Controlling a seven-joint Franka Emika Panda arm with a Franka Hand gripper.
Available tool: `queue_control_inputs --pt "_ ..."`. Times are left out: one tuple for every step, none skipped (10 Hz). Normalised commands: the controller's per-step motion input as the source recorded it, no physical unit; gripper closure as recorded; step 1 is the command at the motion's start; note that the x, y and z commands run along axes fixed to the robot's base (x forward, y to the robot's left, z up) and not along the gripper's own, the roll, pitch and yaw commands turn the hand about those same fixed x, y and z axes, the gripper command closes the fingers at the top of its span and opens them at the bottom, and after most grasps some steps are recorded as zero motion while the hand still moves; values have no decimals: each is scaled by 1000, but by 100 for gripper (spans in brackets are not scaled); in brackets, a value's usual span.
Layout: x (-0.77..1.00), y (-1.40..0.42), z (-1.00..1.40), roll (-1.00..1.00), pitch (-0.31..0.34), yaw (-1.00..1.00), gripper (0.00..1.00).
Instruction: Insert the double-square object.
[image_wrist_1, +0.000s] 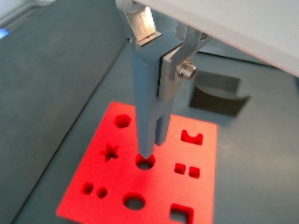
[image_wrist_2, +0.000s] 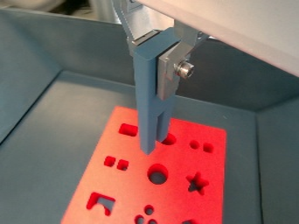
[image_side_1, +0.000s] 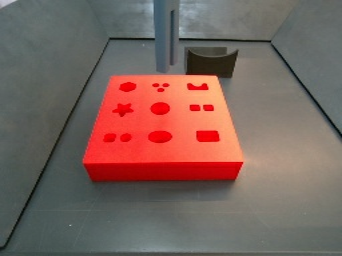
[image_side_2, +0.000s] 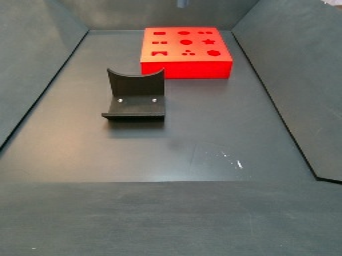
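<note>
My gripper (image_wrist_1: 160, 48) is shut on the upper end of the double-square object (image_wrist_1: 149, 92), a long slim grey-blue bar that hangs upright with its two prongs pointing down. Both wrist views show this grip (image_wrist_2: 158, 52). The prong tips hang above the red board (image_wrist_1: 111, 188), near a round hole (image_wrist_1: 145, 162). The board's pair of square holes (image_wrist_1: 187, 169) lies to one side of the tips. In a side view the bar (image_side_1: 166, 35) comes down from above at the board's (image_side_1: 160, 150) far edge; the gripper itself is out of that frame.
A dark grey curved block (image_side_1: 211, 60) stands on the floor beyond the board and shows alone in mid-floor in a side view (image_side_2: 134, 97). The board (image_side_2: 187, 50) has several other shaped holes. Grey walls enclose the floor.
</note>
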Motion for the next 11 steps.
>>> queue_control_inputs --pt "0 0 -129 0 0 -1000 100" --pt "0 0 -129 0 0 -1000 100" --pt "0 0 -129 0 0 -1000 100" --pt "0 0 -131 0 0 -1000 100" --pt "0 0 -131 0 0 -1000 100" --pt "0 0 -131 0 0 -1000 100" --pt "0 0 -131 0 0 -1000 100" --pt "0 0 -143 0 0 -1000 100" --pt "9 0 -157 0 0 -1000 100" --pt "17 0 -166 0 0 -1000 100" --pt "60 0 -151 0 0 -1000 100"
